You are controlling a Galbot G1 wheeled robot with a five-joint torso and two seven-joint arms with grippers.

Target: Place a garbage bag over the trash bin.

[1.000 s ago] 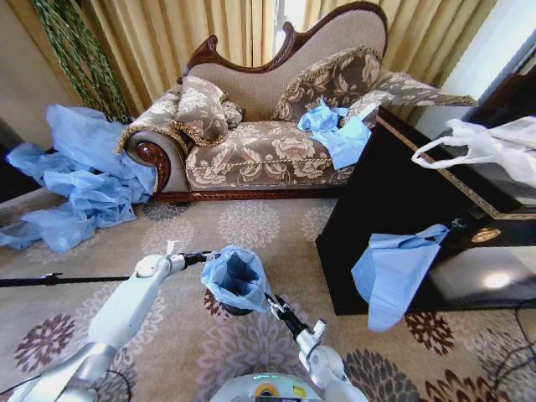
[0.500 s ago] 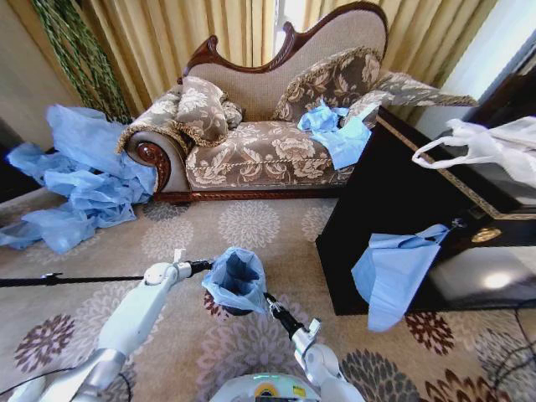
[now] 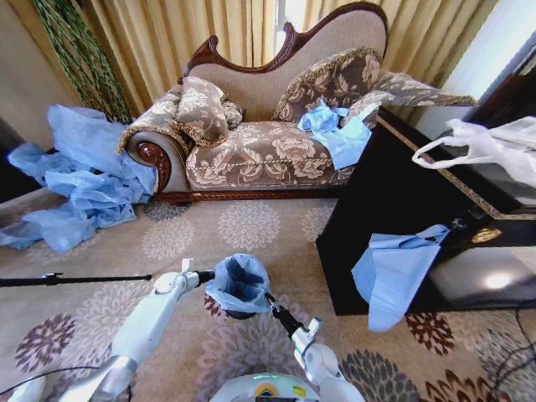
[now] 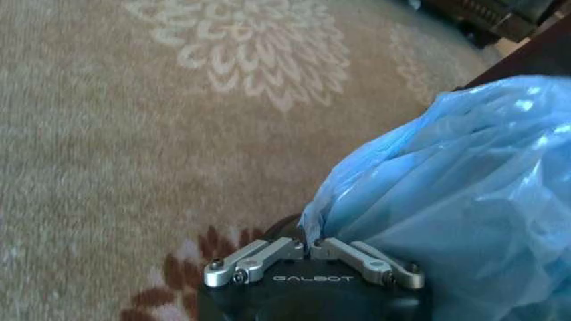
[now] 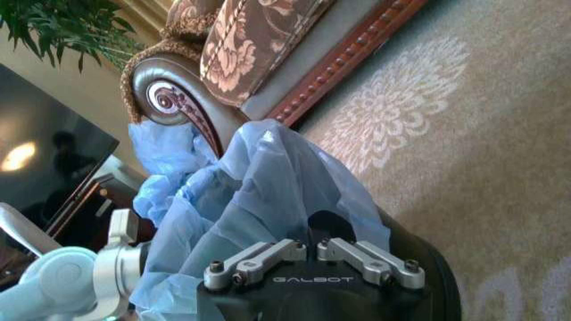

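My left end effector and right end effector each pinch the garbage bag at opposite sides of the trash bin (standing on the carpet). Risk: uneven pulling could tear the film or tip the bin.

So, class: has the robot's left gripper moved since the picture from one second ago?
Yes. The left gripper, pinching the thin light-blue garbage bag, has moved toward the robot, farther from the carved wooden sofa, and slightly right.
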